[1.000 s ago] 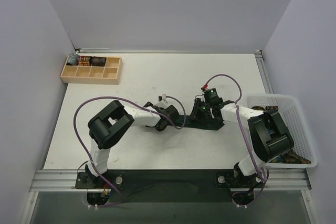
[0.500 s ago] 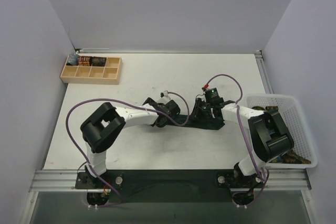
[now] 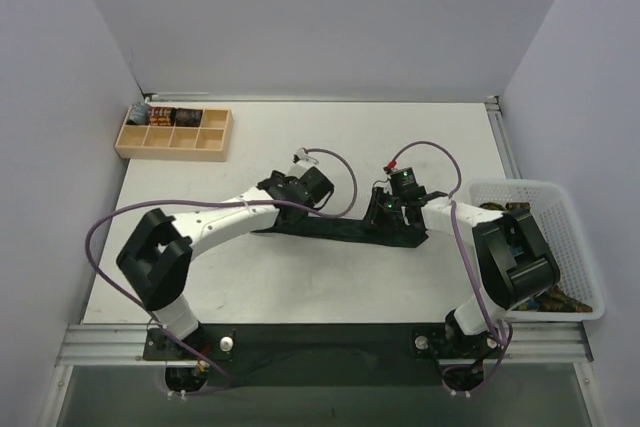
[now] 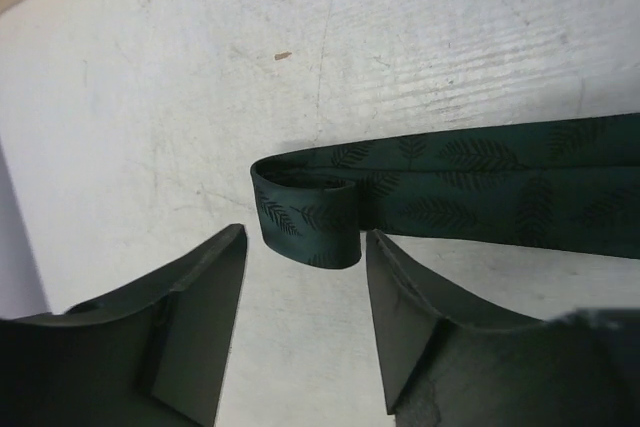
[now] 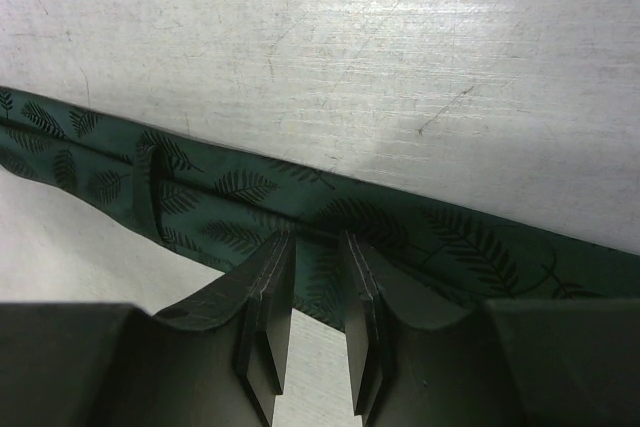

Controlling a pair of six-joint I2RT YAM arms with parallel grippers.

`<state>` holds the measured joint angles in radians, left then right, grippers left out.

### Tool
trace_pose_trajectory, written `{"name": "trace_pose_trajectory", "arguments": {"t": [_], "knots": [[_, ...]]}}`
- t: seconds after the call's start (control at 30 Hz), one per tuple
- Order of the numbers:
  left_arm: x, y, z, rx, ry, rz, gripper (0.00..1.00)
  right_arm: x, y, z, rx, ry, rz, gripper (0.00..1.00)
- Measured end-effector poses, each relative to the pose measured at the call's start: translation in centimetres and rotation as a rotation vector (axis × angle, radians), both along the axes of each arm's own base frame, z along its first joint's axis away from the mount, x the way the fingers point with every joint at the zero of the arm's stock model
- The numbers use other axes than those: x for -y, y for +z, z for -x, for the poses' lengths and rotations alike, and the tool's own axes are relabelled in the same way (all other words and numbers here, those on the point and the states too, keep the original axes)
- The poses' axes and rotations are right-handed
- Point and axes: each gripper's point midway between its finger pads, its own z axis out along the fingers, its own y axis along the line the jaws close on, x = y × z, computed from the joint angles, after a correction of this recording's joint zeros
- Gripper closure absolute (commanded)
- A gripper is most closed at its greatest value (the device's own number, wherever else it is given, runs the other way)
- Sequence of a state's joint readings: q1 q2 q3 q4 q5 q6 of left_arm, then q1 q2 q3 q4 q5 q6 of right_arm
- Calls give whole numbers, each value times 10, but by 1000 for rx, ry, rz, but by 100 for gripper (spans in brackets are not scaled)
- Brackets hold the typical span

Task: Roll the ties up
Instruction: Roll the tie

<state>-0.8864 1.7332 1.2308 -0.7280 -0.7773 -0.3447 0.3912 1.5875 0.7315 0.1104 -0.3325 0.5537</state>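
The left claw [image 4: 305, 240] points down at the white tabletop [image 4: 200, 77], its two dark fingers [image 4: 200, 317] spread wide with nothing clamped between them. Just ahead of the tips, centred on the gap, lies the turned-over end [image 4: 305, 222] of a dark green tie [image 4: 470, 187] printed with leaves. The end curls back into a small loose loop. From there the tie runs flat, off to the claw's right.
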Motion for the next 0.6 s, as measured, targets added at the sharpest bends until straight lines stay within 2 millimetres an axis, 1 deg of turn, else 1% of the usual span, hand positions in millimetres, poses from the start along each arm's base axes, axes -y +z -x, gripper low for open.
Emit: {"name": "trace_pose_trajectory", "arguments": {"t": [0.03,0.07,0.1,0.13,0.17,0.23,0.27,0.33,0.4,0.5,0.6], "knots": [[-1,8,-1,8,17,47,49,0,0,0,1,2,1,74],[-3,16,-2,15,36,102,55,0,0,0,1,3,1,74],[-6,24,-5,23,58,151,60,0,0,0,2,3,1,74],[-11,34,-7,32,88,218,69,0,0,0,1,3,1,74],[-16,41,-10,38,114,270,74,1,0,0,2,3,2,74],[-27,51,-15,49,160,350,78,2,0,-1,1,0,2,74],[-32,52,-16,49,180,381,80,2,0,-1,1,-1,2,74],[-40,44,-14,29,211,411,85,2,0,-1,2,-1,3,74],[-43,26,-7,-26,225,417,86,2,0,-1,2,0,4,74],[-38,-2,2,-113,227,410,86,4,0,-2,1,1,7,74],[-32,-21,5,-172,228,407,87,5,0,-1,-1,6,14,74]]}}
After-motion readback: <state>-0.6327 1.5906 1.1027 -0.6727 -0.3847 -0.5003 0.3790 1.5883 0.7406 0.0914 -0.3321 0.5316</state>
